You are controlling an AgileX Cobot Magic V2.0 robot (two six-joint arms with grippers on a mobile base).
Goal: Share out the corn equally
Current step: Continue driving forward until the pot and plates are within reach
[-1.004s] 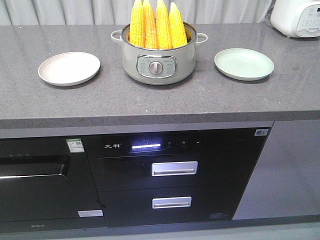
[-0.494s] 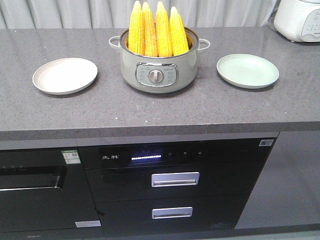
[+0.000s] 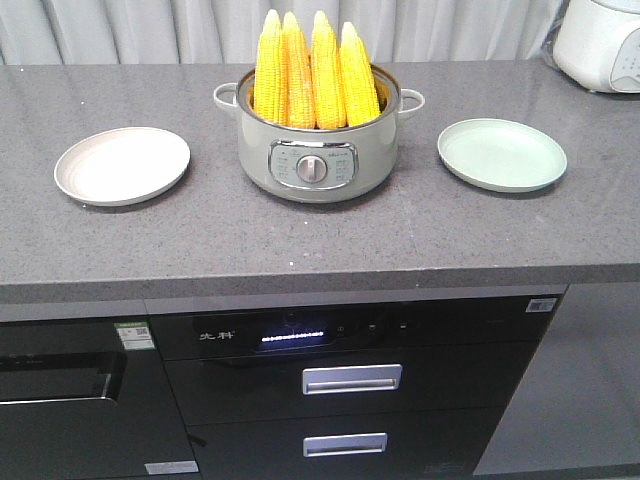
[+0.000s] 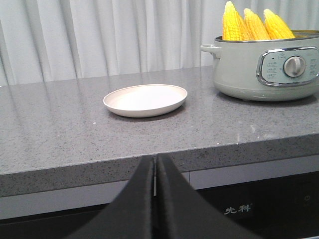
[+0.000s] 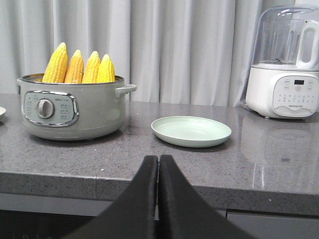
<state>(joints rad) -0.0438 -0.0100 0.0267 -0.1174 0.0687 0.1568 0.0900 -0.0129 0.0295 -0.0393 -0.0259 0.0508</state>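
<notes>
— Grey stone counter [image 3: 330, 235] is stretching across in front of a white curtain [image 3: 120, 30]. How are the grippers sitting?

— Both are hanging low at the counter's near edge. The left gripper [image 4: 155, 160] is pressing its fingers flat together with nothing between them, and the right gripper [image 5: 158, 160] is doing the same.

— And the corn [image 3: 312, 65]?

— Four cobs are standing upright, tips up, inside the grey-green pot [image 3: 316, 150] at the counter's middle. A beige plate [image 3: 122, 165] is lying left of the pot and a pale green plate [image 3: 502, 155] right of it, both apart from it. A white blender [image 5: 286, 74] is sitting at the far right.
</notes>
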